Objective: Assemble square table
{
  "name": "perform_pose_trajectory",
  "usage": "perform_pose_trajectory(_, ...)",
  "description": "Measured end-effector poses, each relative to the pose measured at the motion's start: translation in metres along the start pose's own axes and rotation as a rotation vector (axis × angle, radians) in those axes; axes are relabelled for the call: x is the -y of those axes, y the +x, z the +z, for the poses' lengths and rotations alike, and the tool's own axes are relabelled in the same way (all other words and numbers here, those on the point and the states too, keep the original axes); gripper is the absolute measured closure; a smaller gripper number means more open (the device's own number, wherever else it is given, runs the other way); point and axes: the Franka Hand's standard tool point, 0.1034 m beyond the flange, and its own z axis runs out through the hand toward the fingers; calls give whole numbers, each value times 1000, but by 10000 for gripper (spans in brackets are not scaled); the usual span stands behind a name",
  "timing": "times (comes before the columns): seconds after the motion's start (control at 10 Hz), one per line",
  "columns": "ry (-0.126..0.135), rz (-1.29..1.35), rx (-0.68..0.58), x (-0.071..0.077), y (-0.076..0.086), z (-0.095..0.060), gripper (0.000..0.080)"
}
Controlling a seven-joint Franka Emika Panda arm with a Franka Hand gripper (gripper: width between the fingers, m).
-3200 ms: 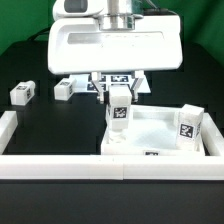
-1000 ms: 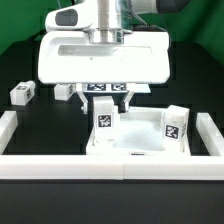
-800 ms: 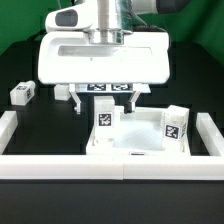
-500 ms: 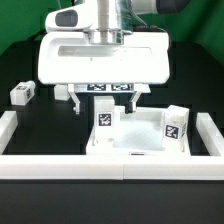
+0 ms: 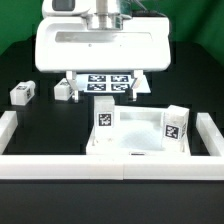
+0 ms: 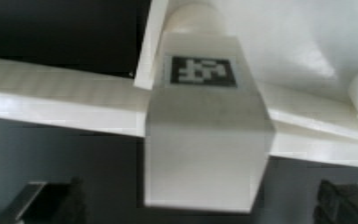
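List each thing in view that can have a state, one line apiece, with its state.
tabletop: flat on the table, two legs standing in it
gripper: open, holding nothing, above the tabletop
leg at the exterior view's left: upright in a corner, ungripped
leg at the exterior view's right: upright in a corner
two loose legs: lying on the table, unfitted

Robotics lab bench, black table point(image 5: 45, 128), green backdrop point(image 5: 14, 40), white border walls point(image 5: 60, 166), black-and-white tags point(image 5: 102, 119) on loose parts point(image 5: 22, 93)

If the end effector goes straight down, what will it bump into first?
Most likely the upright leg standing at the tabletop corner: the wrist view shows it right under the open end effector. Depth is hard to judge.
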Motion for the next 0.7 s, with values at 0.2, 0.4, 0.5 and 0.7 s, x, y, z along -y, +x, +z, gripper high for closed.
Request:
perform_pose_trajectory(0.2, 22, 19, 31, 5, -3, 2, 151)
perform_pose_trajectory(0.4, 79, 37, 143, 10, -5, 7, 151)
perform_pose_trajectory(0.5, 101, 39, 214, 12, -7, 7, 151)
perform_pose_trajectory(0.7, 104, 27, 270, 5, -3, 8, 151)
